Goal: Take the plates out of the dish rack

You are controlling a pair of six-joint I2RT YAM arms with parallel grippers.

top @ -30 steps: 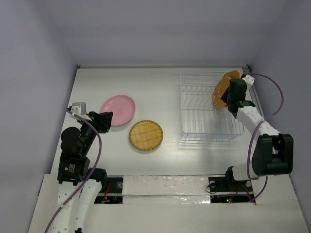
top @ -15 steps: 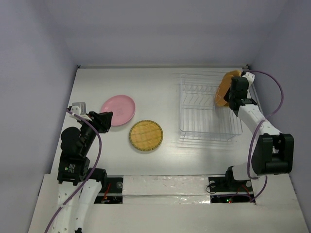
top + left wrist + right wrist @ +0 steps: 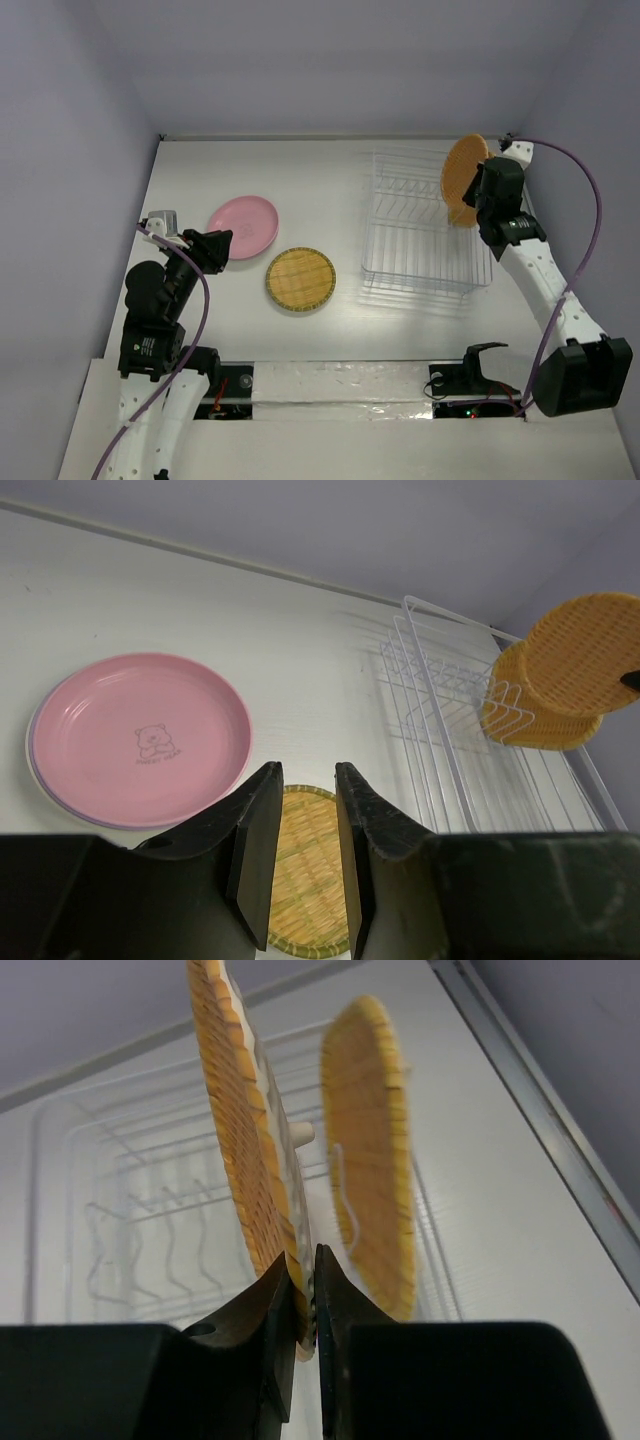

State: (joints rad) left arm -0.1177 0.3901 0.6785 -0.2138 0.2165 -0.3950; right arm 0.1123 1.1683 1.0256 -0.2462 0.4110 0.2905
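My right gripper (image 3: 304,1305) is shut on the lower rim of a round orange woven plate (image 3: 235,1110), held on edge above the right end of the white wire dish rack (image 3: 420,235). In the top view that plate (image 3: 462,172) hangs by the right gripper (image 3: 478,195). A second orange plate (image 3: 372,1160) stands in the rack just beside it. On the table lie a pink plate (image 3: 243,226) and another woven plate (image 3: 300,279). A lavender plate (image 3: 45,785) peeks out under the pink one. My left gripper (image 3: 307,772) hovers open and empty beside the pink plate.
The rack (image 3: 450,730) sits at the right, close to the right wall and back edge. White walls close in the table on three sides. The two unloaded stacks lie left of centre, near my left gripper (image 3: 220,243).
The right gripper closed on the woven plate's rim and lifted it up out of the rack as the arm rose. The left arm has stayed put.
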